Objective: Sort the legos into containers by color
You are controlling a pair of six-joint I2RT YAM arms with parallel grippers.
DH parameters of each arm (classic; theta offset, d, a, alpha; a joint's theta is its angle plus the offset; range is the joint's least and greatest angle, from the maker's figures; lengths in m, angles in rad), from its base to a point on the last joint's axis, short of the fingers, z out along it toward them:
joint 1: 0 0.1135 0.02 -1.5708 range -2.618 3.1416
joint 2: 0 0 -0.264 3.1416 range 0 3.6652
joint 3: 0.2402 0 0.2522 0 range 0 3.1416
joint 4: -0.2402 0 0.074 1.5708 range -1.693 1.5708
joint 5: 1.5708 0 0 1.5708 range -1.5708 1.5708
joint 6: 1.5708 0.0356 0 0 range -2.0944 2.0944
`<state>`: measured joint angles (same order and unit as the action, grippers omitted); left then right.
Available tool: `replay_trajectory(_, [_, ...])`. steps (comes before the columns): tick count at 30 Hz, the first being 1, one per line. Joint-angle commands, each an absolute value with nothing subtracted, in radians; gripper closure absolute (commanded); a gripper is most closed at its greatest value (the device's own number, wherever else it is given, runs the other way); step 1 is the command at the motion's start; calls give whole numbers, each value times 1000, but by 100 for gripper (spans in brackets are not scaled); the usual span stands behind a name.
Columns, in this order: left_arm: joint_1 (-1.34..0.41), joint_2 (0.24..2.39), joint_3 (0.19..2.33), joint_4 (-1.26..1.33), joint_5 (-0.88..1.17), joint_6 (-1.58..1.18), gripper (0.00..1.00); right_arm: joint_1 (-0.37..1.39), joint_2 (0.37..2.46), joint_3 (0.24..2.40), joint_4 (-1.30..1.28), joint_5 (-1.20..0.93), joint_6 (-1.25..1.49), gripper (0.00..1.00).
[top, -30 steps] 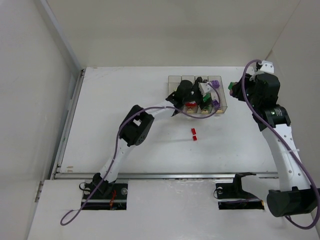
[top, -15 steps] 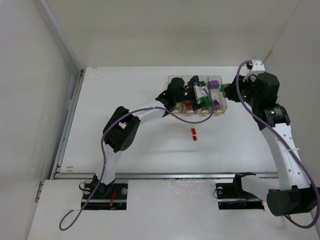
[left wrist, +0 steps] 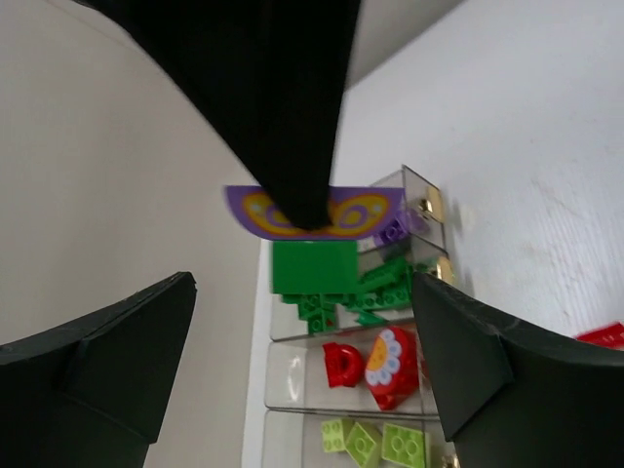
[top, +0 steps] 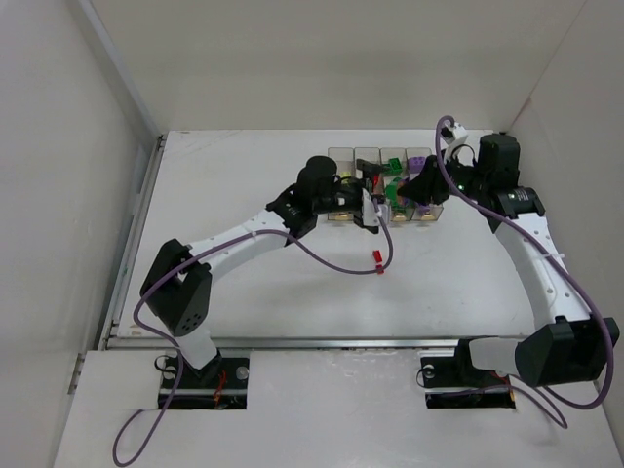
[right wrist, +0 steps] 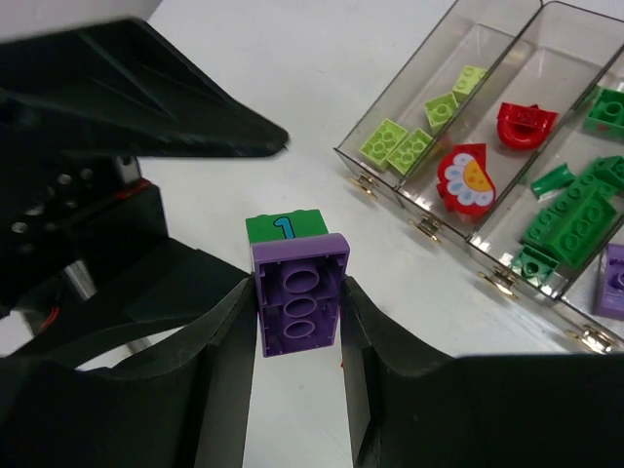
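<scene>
High above the containers (right wrist: 409, 83), right gripper (right wrist: 298, 292) clenched on a purple-green clump (right wrist: 297, 317); left gripper (left wrist: 300, 292), jaws spread and empty, faces it, probably to pull the colours apart.

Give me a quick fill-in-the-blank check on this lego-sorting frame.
The right gripper is shut on a lego clump, a green brick joined to a ___ one. The left gripper stands ___, holding nothing. The loose legos on the table, outside the bins, are ___.
Missing words: purple; open; red.
</scene>
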<state>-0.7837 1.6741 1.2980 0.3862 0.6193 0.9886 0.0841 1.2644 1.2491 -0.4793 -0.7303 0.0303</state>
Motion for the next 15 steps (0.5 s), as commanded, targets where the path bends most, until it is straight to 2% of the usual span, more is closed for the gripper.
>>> replay_trajectory(1, [-787, 1669, 1327, 255, 632, 1083, 11, 77, 1238, 1255, -400, -810, 32, 100])
replay_trajectory(6, [-796, 1678, 1338, 242, 652, 1083, 19, 77, 1218, 1229, -391, -819, 43, 100])
replay_trajectory(7, [-796, 1687, 1347, 267, 643, 1071, 29, 77, 1218, 1218, -391, -819, 43, 100])
replay_trajectory(10, [-805, 1687, 1357, 302, 634, 1017, 43, 77, 1207, 1207, -391, -819, 52, 100])
replay_trajectory(13, [-815, 1687, 1358, 302, 634, 1017, 44, 77, 1198, 1195, -391, -810, 52, 100])
replay_trajectory(15, [-815, 1687, 1348, 328, 624, 1006, 40, 77, 1198, 1195, -391, -810, 52, 100])
